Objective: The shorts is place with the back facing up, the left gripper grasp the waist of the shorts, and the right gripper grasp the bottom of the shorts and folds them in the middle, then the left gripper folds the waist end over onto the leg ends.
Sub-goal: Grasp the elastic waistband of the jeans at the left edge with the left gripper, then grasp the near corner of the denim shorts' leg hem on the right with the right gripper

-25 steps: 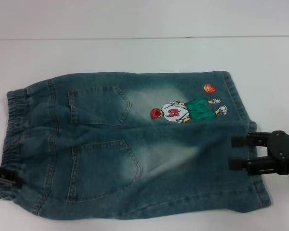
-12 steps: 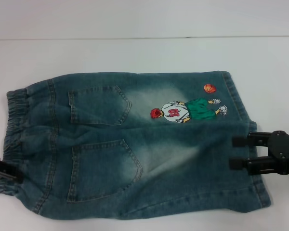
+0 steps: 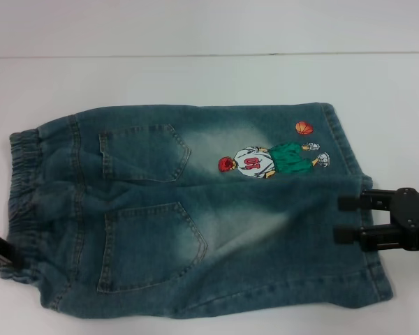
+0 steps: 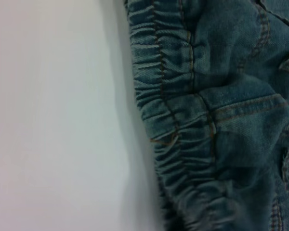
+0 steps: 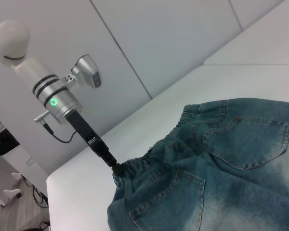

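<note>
Two grippers in view. Right gripper (image 3: pixel 342 220): both black fingers spread apart, lying over the bottom of the shorts (image 3: pixel 366 230) at the near leg hem, nothing pinched between them. Left gripper (image 5: pixel 116 168): tip at the waist (image 3: pixel 21 202); whether its jaws are parted or clamped, I cannot tell. One pair of shorts (image 3: pixel 195 202), flat on the white table (image 3: pixel 195 77), back up: two back pockets, one embroidered player (image 3: pixel 272 160), one orange ball (image 3: pixel 304 128). Only the right wrist view shows the left arm's green light (image 5: pixel 52 102); left wrist view shows ruffled elastic band, denim with pocket edges and bare table.
</note>
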Controlling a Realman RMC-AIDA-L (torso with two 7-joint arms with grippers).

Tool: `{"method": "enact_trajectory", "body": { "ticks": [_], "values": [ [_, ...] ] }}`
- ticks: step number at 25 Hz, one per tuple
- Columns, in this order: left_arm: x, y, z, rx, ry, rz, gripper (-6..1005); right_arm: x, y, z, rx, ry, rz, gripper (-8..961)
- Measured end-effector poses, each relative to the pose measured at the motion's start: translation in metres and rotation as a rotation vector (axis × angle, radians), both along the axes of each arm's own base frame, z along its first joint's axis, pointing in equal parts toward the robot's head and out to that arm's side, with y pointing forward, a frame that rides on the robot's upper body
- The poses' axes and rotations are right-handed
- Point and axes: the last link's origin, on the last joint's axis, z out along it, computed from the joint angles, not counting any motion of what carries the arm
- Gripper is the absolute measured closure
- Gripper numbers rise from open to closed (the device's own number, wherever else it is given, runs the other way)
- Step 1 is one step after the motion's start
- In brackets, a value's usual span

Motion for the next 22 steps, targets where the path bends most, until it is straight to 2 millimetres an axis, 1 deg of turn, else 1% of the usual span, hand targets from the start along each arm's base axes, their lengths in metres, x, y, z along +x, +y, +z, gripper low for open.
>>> {"method": "enact_trajectory", "body": {
  "ticks": [2, 7, 11, 13, 16, 19, 22],
  "values": [
    [0.0, -0.001, 0.0, -0.004, -0.003, 0.0, 609, -0.001, 0.0, 0.0, -0.001, 0.0, 0.002, 39],
    [0.002, 0.0, 0.0, -0.003, -0.013, -0.001, 814, -0.001, 0.002, 0.001, 0.001, -0.002, 0.005, 39],
    [0.003, 0.001, -0.001, -0.001, -0.025, -0.006, 918, -0.002, 0.005, 0.005, -0.001, -0.004, -0.008, 38],
    [0.005, 0.002, -0.002, 0.004, -0.037, -0.012, 970, -0.003, 0.01, 0.01, -0.013, -0.005, -0.043, 38],
    [0.009, 0.005, -0.001, 0.016, -0.058, -0.026, 968, -0.007, 0.022, 0.027, -0.037, -0.041, -0.121, 38],
    [0.013, 0.009, 0.002, 0.034, -0.079, -0.039, 967, -0.012, 0.028, 0.041, -0.124, -0.191, -0.131, 38],
    [0.017, 0.014, 0.004, 0.066, -0.104, -0.05, 965, -0.01, 0.028, 0.048, -0.194, -0.375, -0.116, 39]
  ]
}}
